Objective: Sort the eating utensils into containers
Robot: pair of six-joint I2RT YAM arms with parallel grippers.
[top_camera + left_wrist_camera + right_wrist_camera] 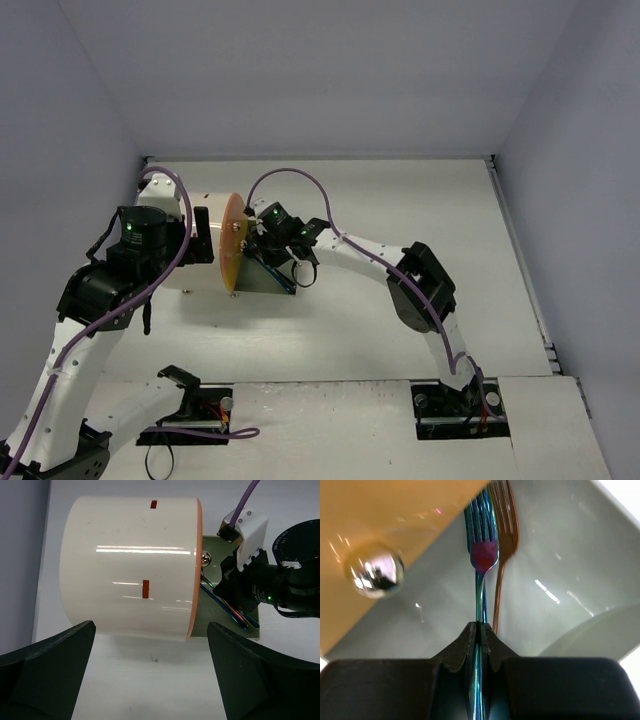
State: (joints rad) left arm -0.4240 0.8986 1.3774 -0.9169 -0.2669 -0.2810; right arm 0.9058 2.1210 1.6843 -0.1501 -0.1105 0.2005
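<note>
R gripper (480, 629) pinches the iridescent blue-purple fork (484, 555) by its handle, tines at 12 o'clock over the pale drawer tray (570, 555) w/ a copper fork (506, 535) at 1 o'clock; prob. light, stiff, slick, so hold mid-handle firmly; L gripper (150, 642) gapes wide.

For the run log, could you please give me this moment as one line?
right gripper: shut on iridescent fork | position: over open drawer, beside copper fork | left gripper: open, by cabinet
</note>
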